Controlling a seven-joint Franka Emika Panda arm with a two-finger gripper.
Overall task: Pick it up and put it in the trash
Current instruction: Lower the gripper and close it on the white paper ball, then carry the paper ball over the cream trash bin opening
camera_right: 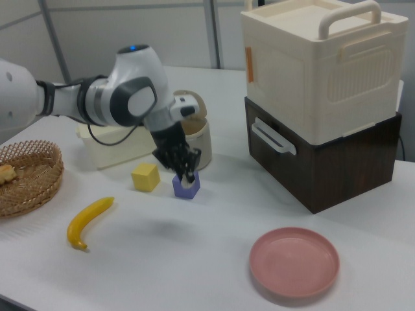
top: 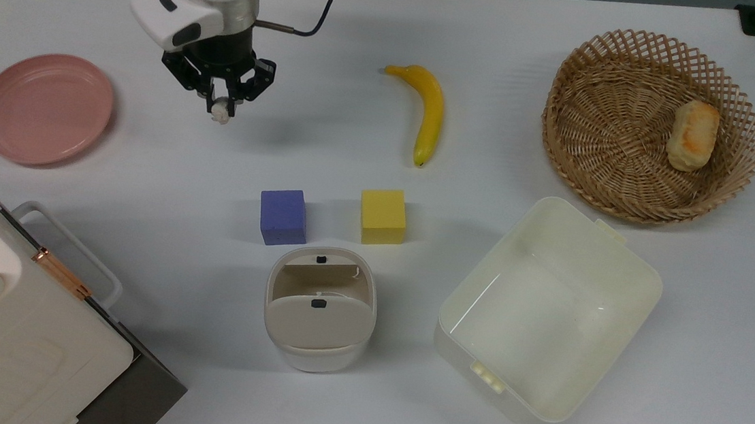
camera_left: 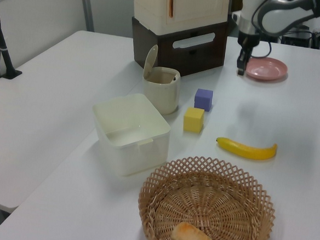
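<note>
The small off-white paper wad point(top: 221, 115) is pinched between my gripper's point(top: 220, 109) black fingertips and hangs above the white table, with its shadow on the surface below. The gripper is shut on it and points down, right of the pink plate in the top view. The left view has the gripper point(camera_left: 240, 70) in front of the plate, and the right view has it point(camera_right: 187, 179) above the blue cube. The trash point(top: 320, 309), a small beige bin with a tilted flap lid, stands in front of the blue cube point(camera_left: 161, 90), well apart from the gripper.
A blue cube point(top: 283, 217) and a yellow cube point(top: 382, 216) sit between gripper and bin. A banana point(top: 430, 113), a wicker basket point(top: 606, 95) with a bread roll point(top: 693, 136), a cream tub point(top: 550, 309), a pink plate point(top: 45, 108) and a stacked cream box point(top: 5, 330) ring the table.
</note>
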